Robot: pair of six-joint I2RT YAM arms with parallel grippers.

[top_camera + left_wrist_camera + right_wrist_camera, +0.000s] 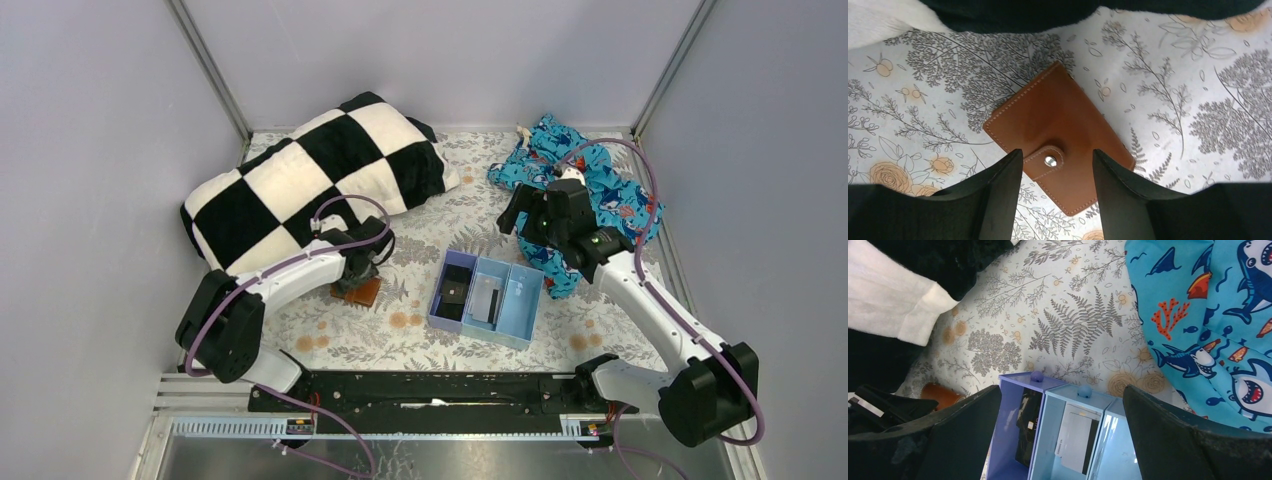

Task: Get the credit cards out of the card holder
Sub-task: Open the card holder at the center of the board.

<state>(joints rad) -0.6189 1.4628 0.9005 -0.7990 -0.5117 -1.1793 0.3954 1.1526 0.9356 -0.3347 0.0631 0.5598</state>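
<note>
The card holder (360,293) is a brown leather wallet lying closed on the floral cloth, its snap tab fastened, as the left wrist view (1058,125) shows. The orange-gold card is hidden. My left gripper (357,272) (1057,155) is open just above the wallet, a finger on either side of its near corner. My right gripper (515,228) (1062,390) is open and empty, hovering over the far end of the light blue tray (522,300) (1020,377). A pale whitish card (1078,437) with a dark stripe lies in the tray's middle compartment.
A black card-like item (457,285) (1025,425) lies in the tray's left compartment. A black-and-white checkered pillow (310,180) sits at the back left, close behind the left arm. A blue shark-print cloth (590,180) is bunched at the back right. Walls enclose three sides.
</note>
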